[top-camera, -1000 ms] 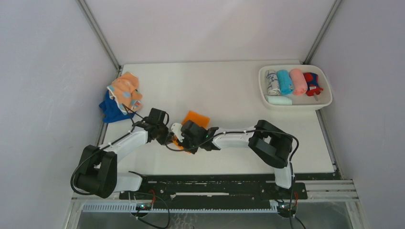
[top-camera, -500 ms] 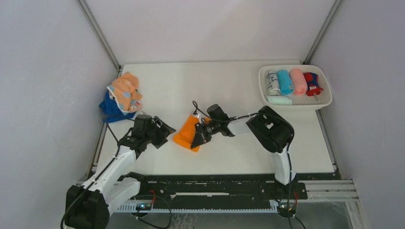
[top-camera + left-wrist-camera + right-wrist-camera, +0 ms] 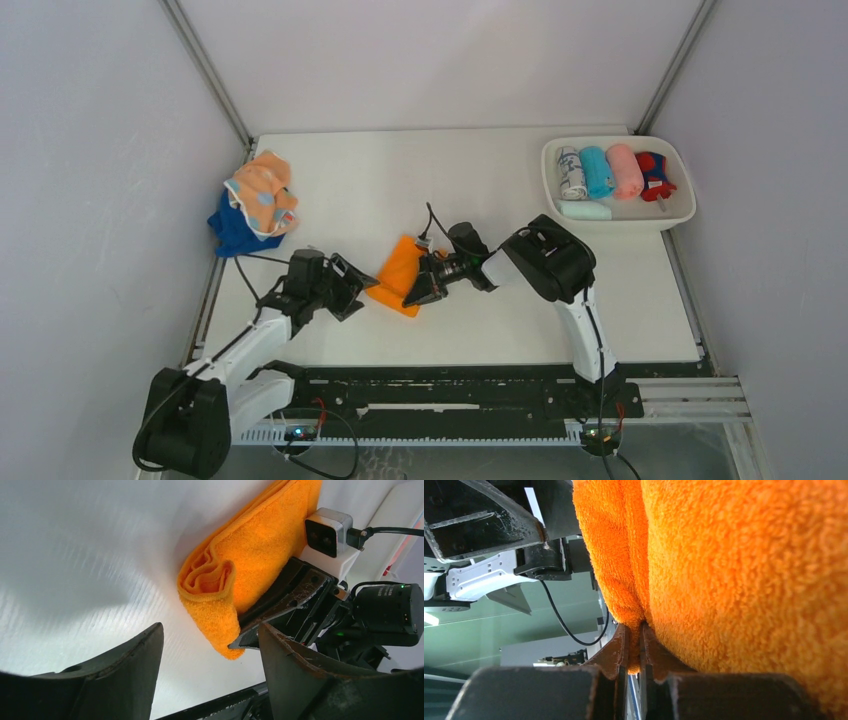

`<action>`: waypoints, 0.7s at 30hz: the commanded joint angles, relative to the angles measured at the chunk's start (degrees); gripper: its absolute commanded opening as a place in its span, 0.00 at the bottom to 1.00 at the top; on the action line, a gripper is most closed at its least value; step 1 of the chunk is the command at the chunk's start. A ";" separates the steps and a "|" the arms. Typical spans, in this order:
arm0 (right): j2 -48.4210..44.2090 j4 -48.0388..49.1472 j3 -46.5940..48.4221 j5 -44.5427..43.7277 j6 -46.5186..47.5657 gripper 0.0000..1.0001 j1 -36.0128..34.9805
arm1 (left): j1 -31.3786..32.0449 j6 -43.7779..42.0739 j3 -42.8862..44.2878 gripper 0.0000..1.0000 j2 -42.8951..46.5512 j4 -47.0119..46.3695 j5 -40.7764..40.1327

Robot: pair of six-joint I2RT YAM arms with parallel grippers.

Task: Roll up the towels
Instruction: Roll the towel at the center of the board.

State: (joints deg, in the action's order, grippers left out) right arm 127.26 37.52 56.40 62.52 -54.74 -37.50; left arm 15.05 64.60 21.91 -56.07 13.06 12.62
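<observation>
The right gripper (image 3: 418,292) pinches an edge of the folded orange towel (image 3: 398,272); the left gripper (image 3: 355,287), jaws spread, sits just beside it, apparently not touching.

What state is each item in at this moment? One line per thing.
orange towel: loosely folded, lying on the table, one edge pinched.
right gripper: shut on the orange towel.
left gripper: open, beside the orange towel, holding nothing.
peach spotted towel: unrolled, crumpled on top of the dark blue towel.
dark blue towel: unrolled, crumpled underneath.
white tray: holds rolled towels.
</observation>
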 commanded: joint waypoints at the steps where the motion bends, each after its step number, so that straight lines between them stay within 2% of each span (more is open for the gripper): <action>1: 2.98 -1.56 -1.22 -2.52 -1.13 0.00 1.40 | 0.55 2.12 0.01 0.73 -3.33 -6.60 1.33; 8: 2.71 -4.60 -1.10 -3.61 0.78 0.00 1.72 | 1.42 2.25 2.62 0.67 -10.86 -8.52 -0.32; 12: 2.25 -6.51 -1.03 -4.29 2.53 0.00 1.59 | 1.80 1.76 3.63 0.58 -14.03 -8.74 -2.12; 19: -2.43 -13.15 -0.85 -5.51 10.22 0.00 0.93 | 2.00 -0.69 7.23 0.24 -18.49 -4.10 -3.97; 21: -5.24 -16.07 -0.78 -7.04 14.50 0.04 0.19 | 1.99 -2.31 8.54 0.13 -17.74 0.20 -5.36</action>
State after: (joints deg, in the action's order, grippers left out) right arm 125.62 31.16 56.69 60.93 -50.98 -36.88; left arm 17.10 65.52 26.50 -74.32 7.33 11.73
